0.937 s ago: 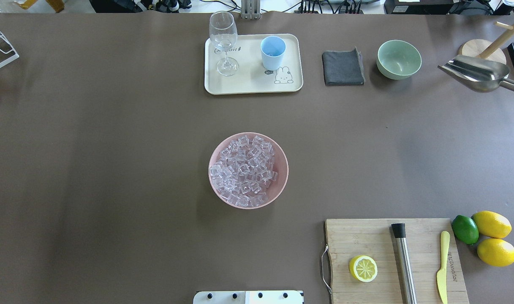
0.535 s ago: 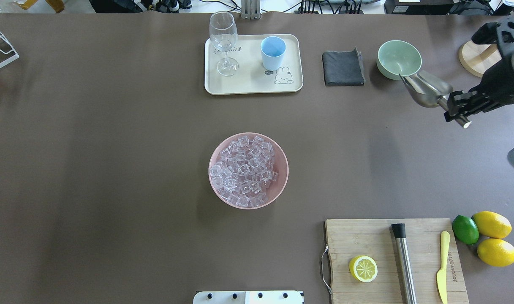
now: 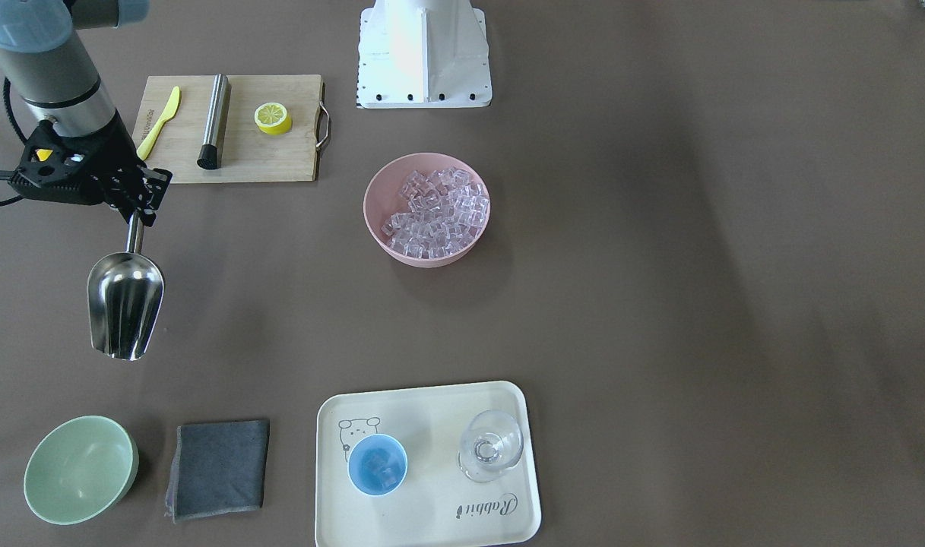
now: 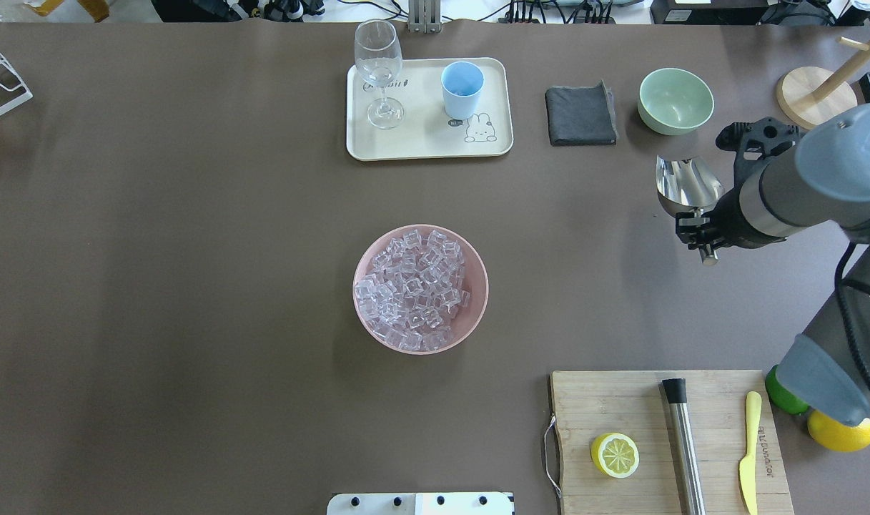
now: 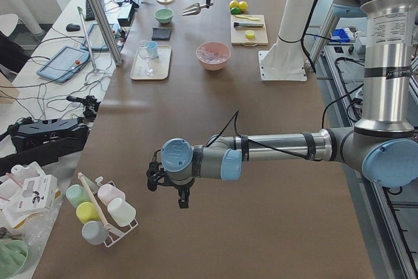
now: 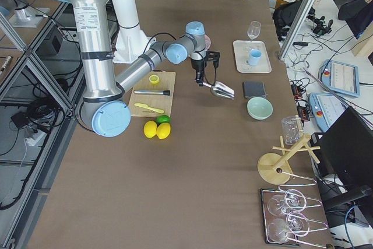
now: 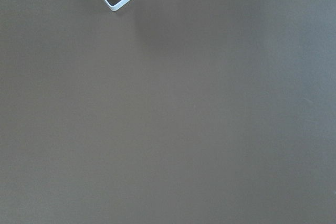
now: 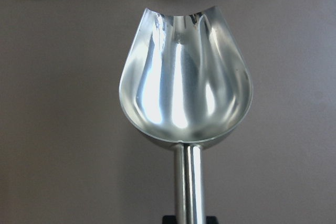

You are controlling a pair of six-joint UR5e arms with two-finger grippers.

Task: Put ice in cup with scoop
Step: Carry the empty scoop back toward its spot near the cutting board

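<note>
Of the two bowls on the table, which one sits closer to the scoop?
The pale green bowl, empty, next to the grey cloth. The pink bowl, full of ice, sits mid-table, farther from the scoop in the right pincer.

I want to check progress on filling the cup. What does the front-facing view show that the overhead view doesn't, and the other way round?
Only the front-facing view looks straight down into the cup, where a few clear cubes seem to lie. Only the overhead view shows the wire rack at the table's left edge and the wooden stand. Both show the right gripper shut on the scoop, the pink bowl full of ice, and the tray carrying the cup and the wine glass.
</note>
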